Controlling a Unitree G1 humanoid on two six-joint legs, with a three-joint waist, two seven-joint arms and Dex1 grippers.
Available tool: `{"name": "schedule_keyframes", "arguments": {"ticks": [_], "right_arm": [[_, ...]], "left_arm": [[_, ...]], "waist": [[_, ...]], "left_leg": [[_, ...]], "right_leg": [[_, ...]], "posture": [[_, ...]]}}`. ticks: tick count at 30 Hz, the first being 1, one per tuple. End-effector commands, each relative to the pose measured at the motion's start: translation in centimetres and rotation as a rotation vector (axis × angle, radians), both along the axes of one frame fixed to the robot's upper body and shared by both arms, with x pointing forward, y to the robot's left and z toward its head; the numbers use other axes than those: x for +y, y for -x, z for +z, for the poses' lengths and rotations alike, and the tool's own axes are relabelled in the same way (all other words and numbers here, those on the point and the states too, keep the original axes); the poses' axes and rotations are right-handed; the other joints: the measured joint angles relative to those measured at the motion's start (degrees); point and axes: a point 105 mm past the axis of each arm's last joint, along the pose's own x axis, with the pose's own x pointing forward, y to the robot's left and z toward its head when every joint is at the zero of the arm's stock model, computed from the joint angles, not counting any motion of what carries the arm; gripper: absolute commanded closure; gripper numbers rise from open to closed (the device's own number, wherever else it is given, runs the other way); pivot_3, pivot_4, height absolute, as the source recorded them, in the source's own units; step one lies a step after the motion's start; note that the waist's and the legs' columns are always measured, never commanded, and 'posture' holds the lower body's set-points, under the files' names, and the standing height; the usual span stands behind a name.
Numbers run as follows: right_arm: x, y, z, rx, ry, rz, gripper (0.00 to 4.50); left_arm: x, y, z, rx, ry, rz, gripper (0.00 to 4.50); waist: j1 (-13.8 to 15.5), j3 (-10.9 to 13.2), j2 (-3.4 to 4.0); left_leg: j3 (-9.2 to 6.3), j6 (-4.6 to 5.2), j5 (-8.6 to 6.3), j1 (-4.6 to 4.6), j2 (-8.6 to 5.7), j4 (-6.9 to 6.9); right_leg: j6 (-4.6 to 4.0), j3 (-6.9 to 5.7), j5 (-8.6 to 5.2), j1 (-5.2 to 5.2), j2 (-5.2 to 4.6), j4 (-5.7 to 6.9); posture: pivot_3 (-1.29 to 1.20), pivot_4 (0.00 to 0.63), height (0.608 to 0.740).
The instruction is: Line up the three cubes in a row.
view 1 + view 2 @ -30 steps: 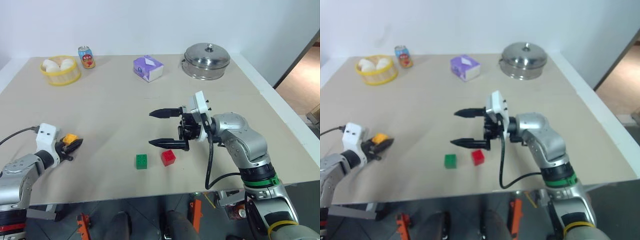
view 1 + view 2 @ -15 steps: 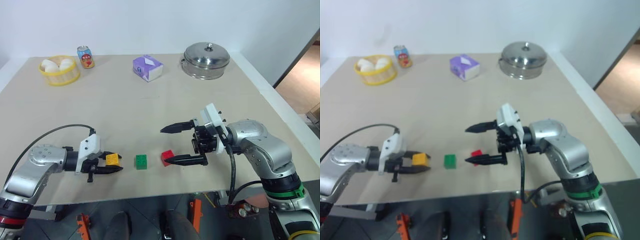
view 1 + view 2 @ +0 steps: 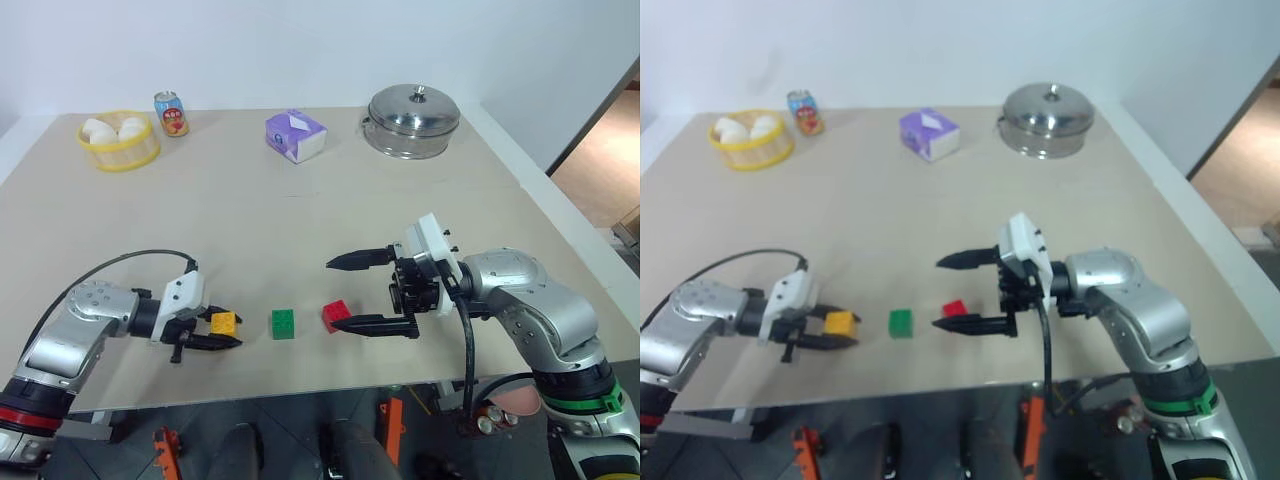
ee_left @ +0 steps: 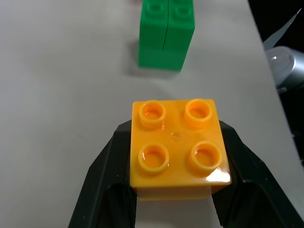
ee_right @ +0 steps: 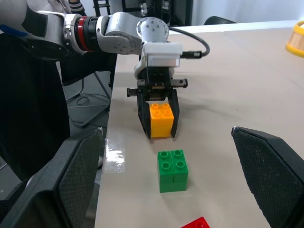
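Left claw (image 3: 222, 333): clamped on the yellow-orange cube (image 3: 224, 323), one black finger on either side; studs up; held low over the counter (image 3: 250, 220) near its front edge
Right claw (image 3: 343, 294): fingers spread wide apart, holding nothing; it points toward the left claw
Green cube (image 3: 283, 323): resting on the counter, just beside the yellow-orange cube, with a small gap between them
Red cube (image 3: 336, 315): on the counter beside the green cube, turned askew; close to the right claw's lower finger, contact cannot be told
Order: yellow-orange, green, red from left to right along the front edge
Far side: yellow basket (image 3: 120, 153); can (image 3: 172, 114); purple tissue box (image 3: 296, 136); lidded steel pot (image 3: 413, 122)
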Motion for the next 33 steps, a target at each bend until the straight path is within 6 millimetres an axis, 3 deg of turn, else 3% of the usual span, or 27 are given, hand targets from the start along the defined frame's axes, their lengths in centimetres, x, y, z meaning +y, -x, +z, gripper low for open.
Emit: {"name": "schedule_keyframes", "arguments": {"ticks": [1, 4, 6, 11, 13, 18, 24, 26, 28, 30, 33], "right_arm": [[-0.2, 0.4, 1.2, -0.050, -0.017, 0.010, 0.00], [-0.2, 0.3, 1.2, -0.053, -0.016, 0.011, 0.00], [-0.1, 0.2, 1.3, -0.055, -0.016, 0.011, 0.00], [-0.1, 0.1, 1.3, -0.059, -0.016, 0.013, 0.00], [-0.1, 0.1, 1.3, -0.060, -0.016, 0.014, 0.00], [-0.2, 0.1, 1.3, -0.054, -0.016, 0.015, 0.00], [-0.9, -0.3, 1.8, 0.016, -0.133, -0.039, 0.00], [-1.5, -1.7, 2.9, 0.020, -0.245, -0.148, 0.00], [-2.4, -3.9, 3.4, 0.021, -0.340, -0.322, 0.00], [-3.7, -6.2, 2.8, 0.027, -0.394, -0.521, 0.00], [-5.5, -8.7, 0.6, 0.043, -0.427, -0.768, 0.00]], "left_arm": [[-0.1, -0.2, 0.5, -0.038, -0.001, -0.014, 3.12], [0.0, -0.3, 0.3, -0.044, -0.009, -0.005, 3.12], [-0.1, -0.3, 0.3, -0.044, -0.004, -0.003, 2.05], [-0.2, -0.1, 0.2, -0.041, -0.001, -0.010, 0.35], [-0.2, 0.0, 0.4, -0.038, 0.002, -0.017, 0.12], [-0.7, 0.3, 2.2, -0.048, 0.054, -0.038, 0.12], [-2.8, 0.5, 10.1, -0.032, 0.411, 0.039, 0.12], [-2.6, -0.6, 12.9, -0.080, 0.553, 0.170, 0.12], [-1.5, -2.4, 14.5, -0.195, 0.638, 0.382, 0.12], [0.3, -3.7, 14.6, -0.286, 0.675, 0.576, 0.12], [3.1, -4.9, 13.2, -0.409, 0.652, 0.837, 0.12]], "waist": [[0.0, 0.0, 0.00], [0.0, 0.0, 0.00], [0.0, 0.0, 0.00], [0.0, 0.0, 0.00], [0.0, 0.0, 0.00], [0.0, 0.0, 0.00], [0.0, 0.0, -0.02], [0.0, 0.0, -0.02], [0.0, 0.0, -0.03], [-0.2, 0.0, -0.02], [-0.2, 0.0, -0.04]], "left_leg": [[0.00, 0.00, 0.00, 0.00, 0.00, 0.00], [0.00, 0.00, 0.00, -0.01, 0.00, 0.00], [0.00, 0.00, 0.00, -0.01, 0.00, -0.01], [0.00, 0.00, 0.00, 0.00, 0.00, 0.00], [0.00, 0.00, 0.00, 0.00, 0.00, 0.00], [0.00, 0.00, 0.00, 0.00, 0.00, 0.00], [-0.05, 0.00, 0.00, -0.04, 0.00, 0.04], [-0.07, 0.00, 0.00, -0.02, -0.01, 0.09], [-0.11, 0.01, 0.00, 0.00, 0.00, 0.17], [-0.08, 0.01, 0.00, 0.07, -0.01, 0.21], [0.01, 0.01, 0.01, 0.23, -0.02, 0.20]], "right_leg": [[0.00, 0.00, 0.00, 0.00, 0.00, 0.00], [0.00, 0.00, 0.00, 0.00, -0.01, 0.00], [0.01, 0.00, 0.00, 0.00, 0.00, 0.00], [0.02, 0.00, 0.01, 0.00, 0.00, 0.00], [0.02, 0.00, 0.01, 0.01, 0.00, 0.00], [0.02, 0.00, 0.01, 0.01, 0.00, 0.00], [0.24, -0.02, 0.14, 0.02, 0.00, 0.00], [0.32, -0.02, 0.18, 0.06, 0.00, 0.00], [0.45, -0.02, 0.26, 0.13, 0.01, 0.00], [0.53, 0.03, 0.31, 0.19, 0.02, 0.01], [0.54, 0.18, 0.36, 0.29, 0.04, 0.01]], "posture": [[0.00, 0.150, 0.740], [0.00, 0.150, 0.740], [0.00, 0.150, 0.740], [0.00, 0.150, 0.740], [0.00, 0.150, 0.740], [0.00, 0.150, 0.740], [0.00, 0.150, 0.740], [0.00, 0.150, 0.740], [0.00, 0.150, 0.740], [0.00, 0.150, 0.740], [0.00, 0.150, 0.740]]}}
